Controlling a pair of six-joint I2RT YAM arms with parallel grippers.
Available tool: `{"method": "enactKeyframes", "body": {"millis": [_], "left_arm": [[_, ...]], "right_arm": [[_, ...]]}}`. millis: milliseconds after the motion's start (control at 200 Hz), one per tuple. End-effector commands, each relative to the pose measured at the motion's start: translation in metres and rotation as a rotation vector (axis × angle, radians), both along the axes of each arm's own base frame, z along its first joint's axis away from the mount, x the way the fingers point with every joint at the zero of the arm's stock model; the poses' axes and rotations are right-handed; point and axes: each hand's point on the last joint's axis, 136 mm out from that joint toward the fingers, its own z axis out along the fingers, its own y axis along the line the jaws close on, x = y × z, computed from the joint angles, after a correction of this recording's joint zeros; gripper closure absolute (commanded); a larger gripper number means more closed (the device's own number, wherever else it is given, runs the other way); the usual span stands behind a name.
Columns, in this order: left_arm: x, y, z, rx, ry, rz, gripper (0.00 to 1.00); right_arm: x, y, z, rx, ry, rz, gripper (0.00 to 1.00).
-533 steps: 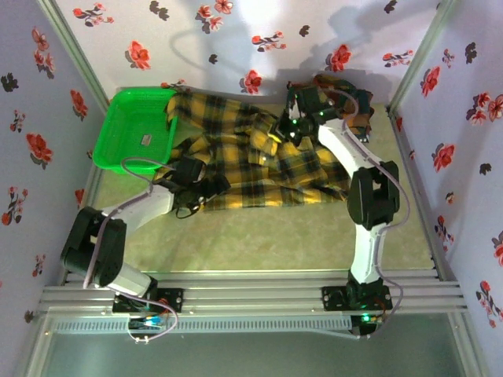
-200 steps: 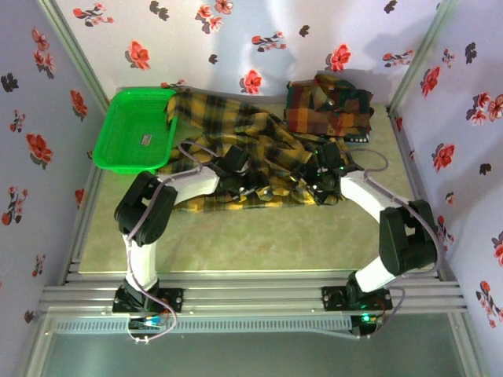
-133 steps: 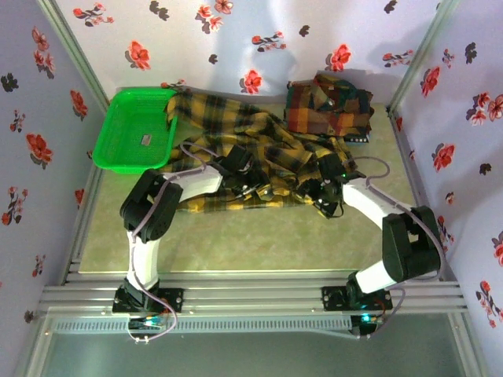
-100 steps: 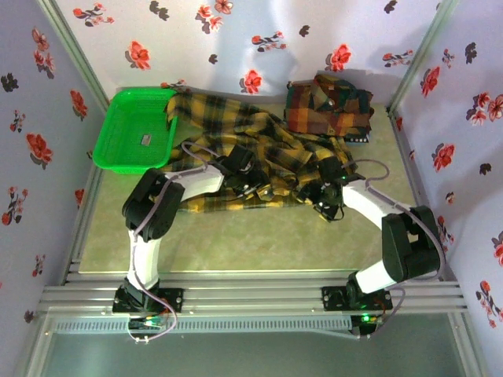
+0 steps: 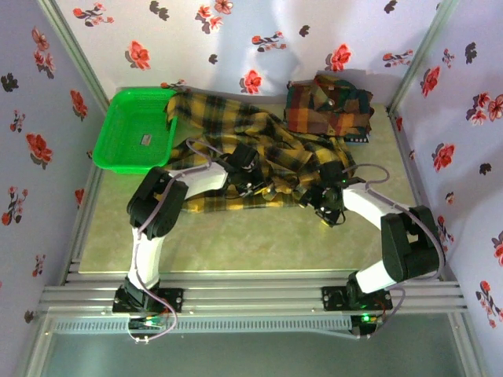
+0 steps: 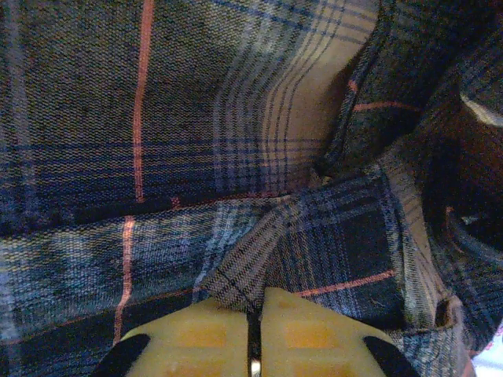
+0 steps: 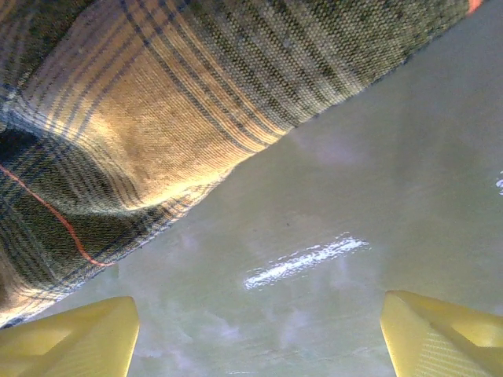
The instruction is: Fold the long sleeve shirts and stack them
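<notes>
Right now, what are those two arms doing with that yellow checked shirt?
Two robot arms are folding shirts. The left gripper is shut on a fold of the yellow plaid shirt, lying rumpled on the table. The right gripper hangs open at its near edge, holding nothing. A folded red-and-green shirt sits back right.

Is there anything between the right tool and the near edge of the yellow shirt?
Nothing visible. The right tool is open over bare table, and the edge of the yellow shirt lies uncovered just ahead of its fingers.
</notes>
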Motion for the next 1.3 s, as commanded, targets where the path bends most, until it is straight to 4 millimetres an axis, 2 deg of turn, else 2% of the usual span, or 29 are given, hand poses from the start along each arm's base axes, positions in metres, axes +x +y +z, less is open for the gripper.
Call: {"method": "enactKeyframes", "body": {"millis": [0, 100, 235, 380, 490, 575, 805, 925, 1090, 1295], "left_arm": [[-0.007, 0.021, 0.017, 0.1, -0.027, -0.062, 0.98], [-0.015, 0.05, 0.038, 0.203, -0.062, -0.123, 1.0], [-0.026, 0.09, 0.064, 0.337, -0.11, -0.196, 1.0], [-0.038, 0.129, 0.09, 0.429, -0.139, -0.234, 1.0], [-0.044, 0.158, 0.101, 0.479, -0.154, -0.228, 1.0], [-0.054, 0.181, 0.102, 0.509, -0.124, -0.221, 1.0], [-0.066, 0.207, 0.114, 0.537, -0.133, -0.235, 1.0], [-0.071, 0.225, 0.111, 0.555, -0.116, -0.207, 1.0], [-0.073, 0.238, 0.113, 0.556, -0.114, -0.189, 1.0], [-0.073, 0.254, 0.113, 0.574, -0.106, -0.193, 1.0]], "right_arm": [[0.001, -0.012, 0.003, -0.039, -0.021, -0.004, 0.18], [0.003, -0.015, 0.009, -0.043, -0.038, -0.006, 0.18], [0.01, -0.019, 0.018, -0.053, -0.078, -0.001, 0.12], [0.019, -0.024, 0.021, -0.071, -0.086, 0.001, 0.12], [0.026, -0.028, 0.021, -0.08, -0.081, -0.006, 0.12], [0.032, -0.03, 0.021, -0.092, -0.086, -0.01, 0.12], [0.045, -0.033, 0.03, -0.099, -0.111, -0.014, 0.12], [0.052, -0.031, 0.037, -0.09, -0.134, -0.01, 0.12], [0.058, -0.03, 0.044, -0.09, -0.147, -0.008, 0.12], [0.058, -0.033, 0.042, -0.113, -0.129, -0.002, 0.12]]}}
